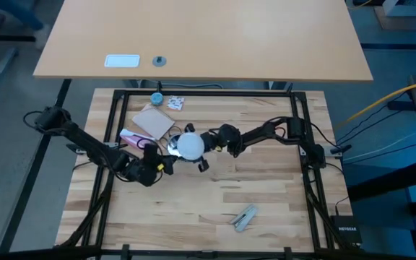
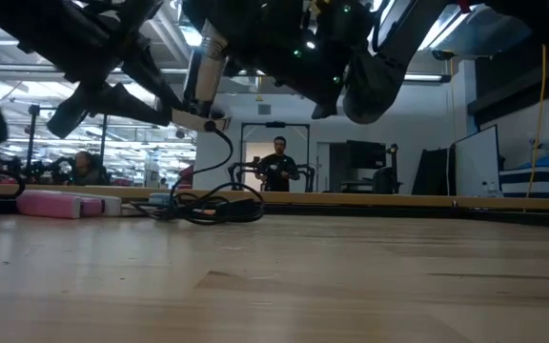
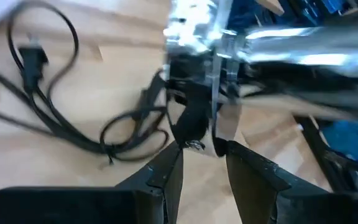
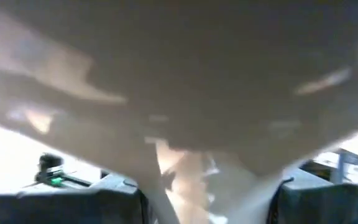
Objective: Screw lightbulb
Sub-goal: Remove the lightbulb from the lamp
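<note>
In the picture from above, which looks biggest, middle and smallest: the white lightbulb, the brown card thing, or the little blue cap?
1. The brown card looks biggest.
2. The lightbulb looks a bit smaller; the arms hide part of it, so that gap is unsure.
3. The blue cap looks clearly smallest.

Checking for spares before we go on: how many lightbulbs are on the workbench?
1. The lightbulb is at the bench's middle, between the two end effectors, above the wood. Others could be hidden beneath the arms.
</note>
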You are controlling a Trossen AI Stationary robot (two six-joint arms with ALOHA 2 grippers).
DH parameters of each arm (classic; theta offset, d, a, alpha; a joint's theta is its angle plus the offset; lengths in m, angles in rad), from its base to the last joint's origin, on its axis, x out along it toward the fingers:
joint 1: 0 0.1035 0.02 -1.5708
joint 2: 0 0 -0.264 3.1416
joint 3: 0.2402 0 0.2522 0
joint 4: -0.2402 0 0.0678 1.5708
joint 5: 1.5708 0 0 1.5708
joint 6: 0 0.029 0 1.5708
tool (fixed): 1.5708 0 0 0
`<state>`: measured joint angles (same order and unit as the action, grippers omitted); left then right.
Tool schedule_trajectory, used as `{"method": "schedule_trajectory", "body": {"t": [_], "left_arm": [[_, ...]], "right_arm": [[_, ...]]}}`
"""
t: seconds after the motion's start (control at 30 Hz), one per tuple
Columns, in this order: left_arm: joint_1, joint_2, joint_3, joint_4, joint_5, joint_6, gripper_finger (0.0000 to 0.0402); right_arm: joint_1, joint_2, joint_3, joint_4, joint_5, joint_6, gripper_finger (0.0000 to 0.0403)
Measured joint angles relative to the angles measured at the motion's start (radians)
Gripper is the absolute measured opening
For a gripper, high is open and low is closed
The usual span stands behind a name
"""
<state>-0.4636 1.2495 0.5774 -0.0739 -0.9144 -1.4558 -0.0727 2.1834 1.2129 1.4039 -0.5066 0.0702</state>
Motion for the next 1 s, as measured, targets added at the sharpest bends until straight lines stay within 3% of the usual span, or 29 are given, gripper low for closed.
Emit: {"method": "schedule_trajectory", "body": {"t": [0.33,0.6,0.8,1.0], "left_arm": [[-0.002,0.0,0.005,0.015,0.107,-0.034,0.0111],[-0.002,0.0,0.005,0.004,0.149,-0.007,0.0111],[-0.007,0.0,0.004,0.002,0.275,0.06,0.0111],[-0.029,0.0,0.004,-0.044,0.29,0.098,0.0111]], "right_arm": [[0.0,0.004,-0.002,-0.033,0.206,-0.03,0.0165],[-0.001,0.004,-0.002,-0.13,0.249,-0.05,0.0165],[-0.002,0.004,-0.002,-0.261,0.279,-0.053,0.0165],[-0.007,0.004,-0.002,-0.35,0.28,-0.076,0.0165]]}}
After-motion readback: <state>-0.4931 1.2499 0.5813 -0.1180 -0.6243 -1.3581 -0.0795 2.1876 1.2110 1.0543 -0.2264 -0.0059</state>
